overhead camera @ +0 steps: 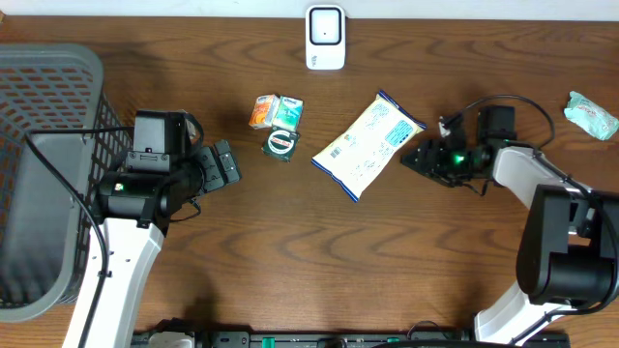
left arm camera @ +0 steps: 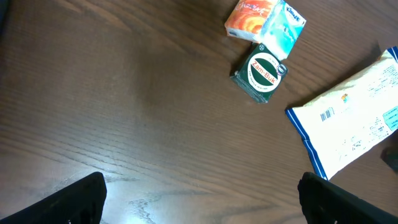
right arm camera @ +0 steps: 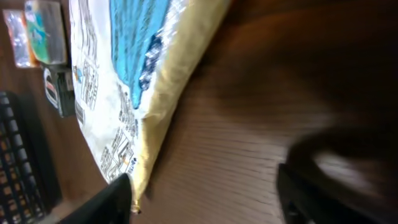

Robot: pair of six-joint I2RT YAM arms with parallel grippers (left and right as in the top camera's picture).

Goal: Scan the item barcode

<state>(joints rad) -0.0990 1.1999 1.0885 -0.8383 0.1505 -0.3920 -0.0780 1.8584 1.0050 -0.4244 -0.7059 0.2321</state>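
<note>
Now my right hand [overhead camera: 418, 159] sits low over the surface [overhead camera: 319, 251], spread and empty, just right of the snack bag [overhead camera: 368, 145]; my left hand [left arm camera: 199, 199], also spread, faces the Zam-Buk box [left arm camera: 262, 71].

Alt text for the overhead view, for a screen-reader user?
A white-and-blue snack bag lies flat mid-table, the right gripper at its right edge and the left gripper further left, both open and empty. Three small packs sit between bag and left gripper, a white scanner stands at the far edge, and a grey basket is at the far left.
</note>
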